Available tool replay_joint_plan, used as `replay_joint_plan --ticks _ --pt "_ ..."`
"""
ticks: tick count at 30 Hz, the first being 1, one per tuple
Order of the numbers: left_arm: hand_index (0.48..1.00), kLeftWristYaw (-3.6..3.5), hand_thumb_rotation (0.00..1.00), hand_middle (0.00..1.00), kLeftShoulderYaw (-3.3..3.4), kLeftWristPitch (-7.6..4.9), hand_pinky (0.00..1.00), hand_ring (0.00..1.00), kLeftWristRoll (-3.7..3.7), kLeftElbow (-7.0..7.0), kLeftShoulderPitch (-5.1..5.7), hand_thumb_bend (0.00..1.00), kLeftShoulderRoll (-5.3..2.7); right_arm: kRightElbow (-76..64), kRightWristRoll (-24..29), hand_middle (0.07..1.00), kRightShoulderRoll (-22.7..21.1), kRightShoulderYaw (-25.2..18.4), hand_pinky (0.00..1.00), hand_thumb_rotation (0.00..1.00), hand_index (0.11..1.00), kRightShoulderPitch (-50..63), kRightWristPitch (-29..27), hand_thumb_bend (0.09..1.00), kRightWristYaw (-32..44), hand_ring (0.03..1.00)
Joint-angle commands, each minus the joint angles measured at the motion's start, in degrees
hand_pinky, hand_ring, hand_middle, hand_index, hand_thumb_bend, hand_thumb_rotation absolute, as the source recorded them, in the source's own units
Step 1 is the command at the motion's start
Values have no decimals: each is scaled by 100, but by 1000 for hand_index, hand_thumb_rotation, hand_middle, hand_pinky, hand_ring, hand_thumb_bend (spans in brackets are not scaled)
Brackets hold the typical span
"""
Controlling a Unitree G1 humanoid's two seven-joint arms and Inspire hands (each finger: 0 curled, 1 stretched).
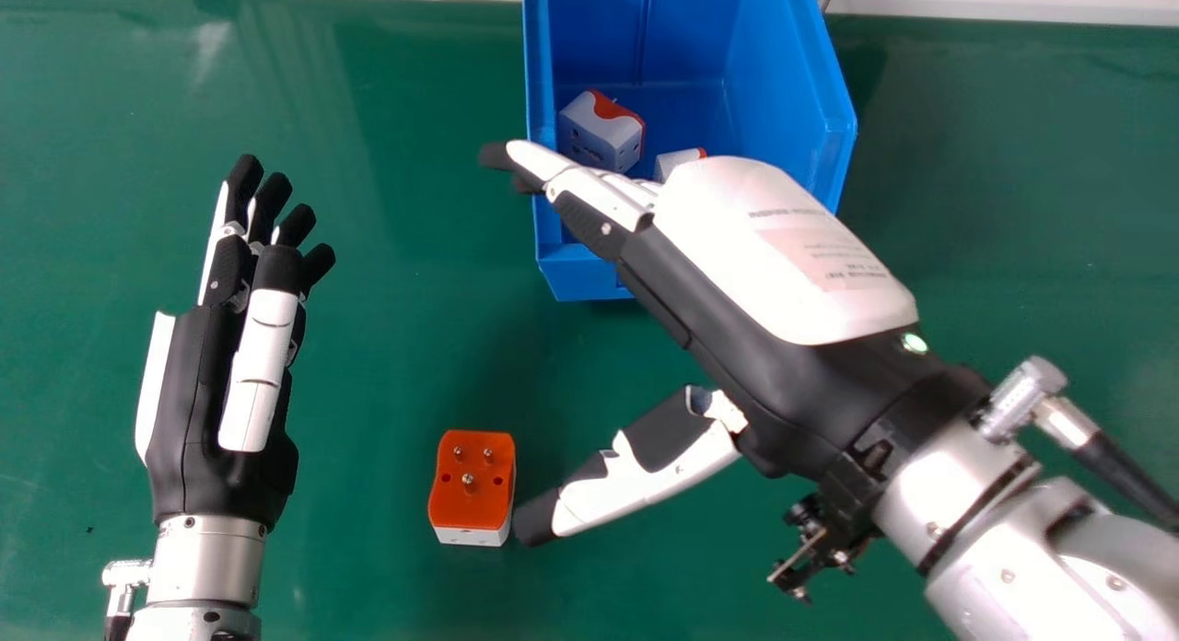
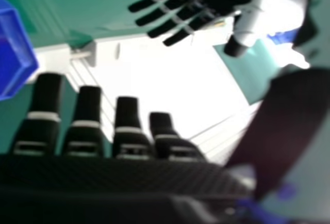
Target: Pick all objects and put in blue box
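One left hand point(image 1: 193, 374) at head view's left, fingers straight, grasping nothing. Next, on green table point(image 1: 368, 346): plug adapter point(image 1: 472, 505), orange top face up with three metal pins, white sides below. Blue box point(image 1: 589, 277) beyond, to its right: a white-and-orange adapter point(image 1: 601, 133) by the left wall, a second adapter point(image 1: 675, 162) partly hidden. Right hand point(image 1: 774, 254) over box's near end: fingers straight, thumb spread wide, no hold on anything.

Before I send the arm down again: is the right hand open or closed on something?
Open: the right hand has its fingers straight, thumb spread away, and holds nothing.
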Motion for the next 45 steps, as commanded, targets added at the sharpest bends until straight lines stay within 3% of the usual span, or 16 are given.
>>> replay_joint_plan --ticks 1,6,10,16,22,31,35,41,45 --pt "976 -26 786 982 14 -94 920 955 18 -43 -63 770 49 99 102 840 47 59 648 262 878 16 -138 925 -212 782" --pt "977 -30 786 983 19 -127 922 956 49 -13 -69 773 70 674 464 829 -50 150 626 251 865 41 -360 923 -498 761" --pt "979 -36 790 984 26 -152 924 957 42 -4 -69 773 66 1419 809 822 -68 233 613 243 852 140 -696 904 -1145 746" --pt "981 -2 792 985 14 -87 923 958 92 -82 -26 774 87 2287 1141 826 -163 387 634 239 854 230 -1272 886 -2014 757" --pt "985 -65 796 987 27 -85 926 960 15 -51 -40 784 97 2958 1226 846 -295 594 661 251 878 216 -1728 865 -2595 791" --pt "986 -46 797 988 33 -60 927 962 18 -59 -39 794 117 3323 1175 892 -349 763 696 280 915 215 -1828 848 -2852 854" --pt "986 -42 798 988 44 -109 928 962 7 -40 -48 792 102 3498 1207 905 -334 830 707 292 923 230 -1893 845 -3043 870" --pt "986 -57 797 989 53 -8 928 962 -68 -62 -63 793 112 4190 1355 923 -302 839 725 313 936 164 -2492 833 -3815 895" --pt "986 -72 795 988 56 -35 927 961 -67 -46 -68 795 114 4898 1494 926 -281 768 729 312 938 -12 -3013 829 -4432 901"
